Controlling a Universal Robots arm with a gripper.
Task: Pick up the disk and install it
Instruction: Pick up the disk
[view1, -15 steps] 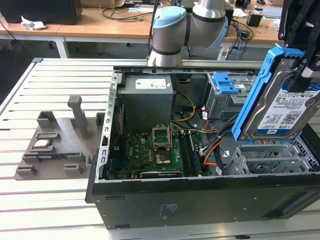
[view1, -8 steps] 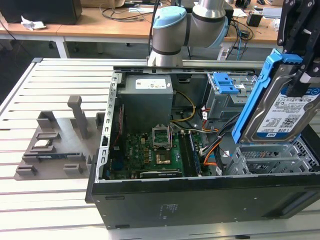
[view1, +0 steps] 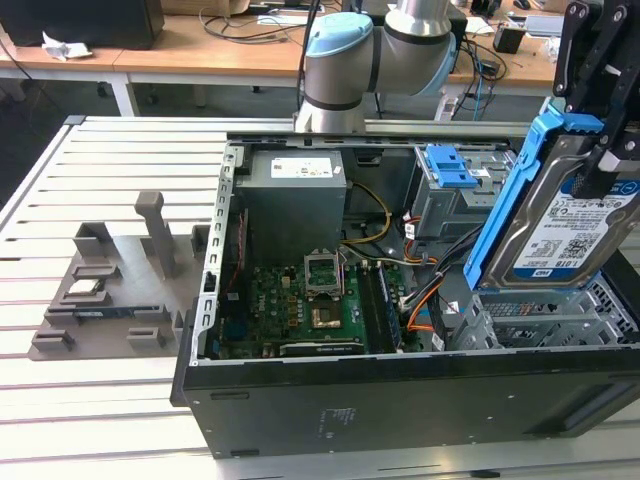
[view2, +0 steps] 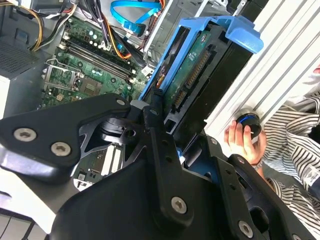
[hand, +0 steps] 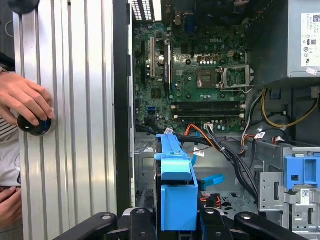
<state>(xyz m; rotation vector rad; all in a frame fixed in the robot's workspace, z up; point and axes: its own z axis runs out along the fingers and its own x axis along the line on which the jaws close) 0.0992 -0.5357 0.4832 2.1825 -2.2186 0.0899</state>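
I have the gripper (view1: 603, 150) clamped on the disk (view1: 560, 225), its black fingers pinching the blue carrier frame. In the exterior view the disk hangs tilted, clear of the floor of the open computer case (view1: 400, 400), over the case's corner at the exterior view's right. Its white-and-blue label faces that camera and carries barcodes and small print. In the second wrist view the disk (view2: 195, 70) shows me its green circuit board and connector edge. Just beyond the disk sits the grey drive cage (view1: 455, 180) with its blue latch. The motherboard (view1: 310, 300) lies in the middle of the case, and behind it the power supply (view1: 295, 190) wears a white sticker. In the first wrist view a person's hand (hand: 25, 102) rests on a round black knob (hand: 35, 125) on the ribbed table (hand: 75, 125) beside the case.
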